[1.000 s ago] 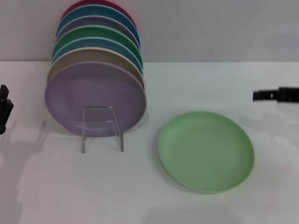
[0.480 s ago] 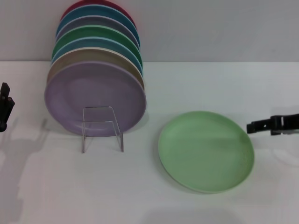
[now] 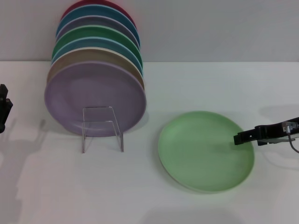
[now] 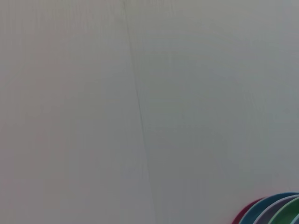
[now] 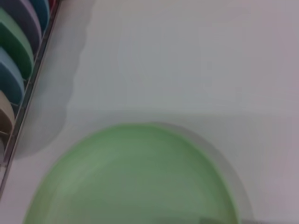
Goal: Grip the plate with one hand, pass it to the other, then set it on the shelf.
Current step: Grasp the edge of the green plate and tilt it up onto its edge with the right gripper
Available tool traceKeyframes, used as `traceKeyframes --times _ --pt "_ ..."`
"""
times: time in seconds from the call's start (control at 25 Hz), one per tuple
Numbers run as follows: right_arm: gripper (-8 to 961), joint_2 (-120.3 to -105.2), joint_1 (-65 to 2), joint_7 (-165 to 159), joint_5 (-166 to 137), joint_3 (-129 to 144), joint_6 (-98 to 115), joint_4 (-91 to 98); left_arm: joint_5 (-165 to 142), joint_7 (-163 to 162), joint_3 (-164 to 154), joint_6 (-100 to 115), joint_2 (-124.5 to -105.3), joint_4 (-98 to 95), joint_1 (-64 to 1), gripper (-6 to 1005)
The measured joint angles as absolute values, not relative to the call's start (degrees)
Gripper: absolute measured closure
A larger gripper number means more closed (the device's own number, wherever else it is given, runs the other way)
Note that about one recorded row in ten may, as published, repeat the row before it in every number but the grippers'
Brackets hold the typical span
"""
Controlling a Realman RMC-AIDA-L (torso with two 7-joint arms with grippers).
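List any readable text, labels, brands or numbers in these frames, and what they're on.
None readable in any view.
The light green plate, the racked plates and the clear rack are plain.
The right end effector at the plate's rim and the left end effector at the table's edge show no markings.

You've got 7 plates racked upright in the clear wire rack [image 3: 103, 128], front one the lilac plate [image 3: 93, 95], plus 1 mint-green plate [image 3: 205, 150] flat on the desk [image 3: 196, 84]; 2 grippers.
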State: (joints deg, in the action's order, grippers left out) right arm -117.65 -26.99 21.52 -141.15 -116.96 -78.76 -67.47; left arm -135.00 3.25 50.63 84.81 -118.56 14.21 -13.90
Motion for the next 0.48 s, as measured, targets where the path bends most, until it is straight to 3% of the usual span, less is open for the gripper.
traceKeyframes --times 0.48 --pt "164 -117.91 -27.62 21.38 -141.87 -116.93 -78.6 -66.02 -135.0 3.25 50.62 84.82 -118.56 14.24 -14.04 214"
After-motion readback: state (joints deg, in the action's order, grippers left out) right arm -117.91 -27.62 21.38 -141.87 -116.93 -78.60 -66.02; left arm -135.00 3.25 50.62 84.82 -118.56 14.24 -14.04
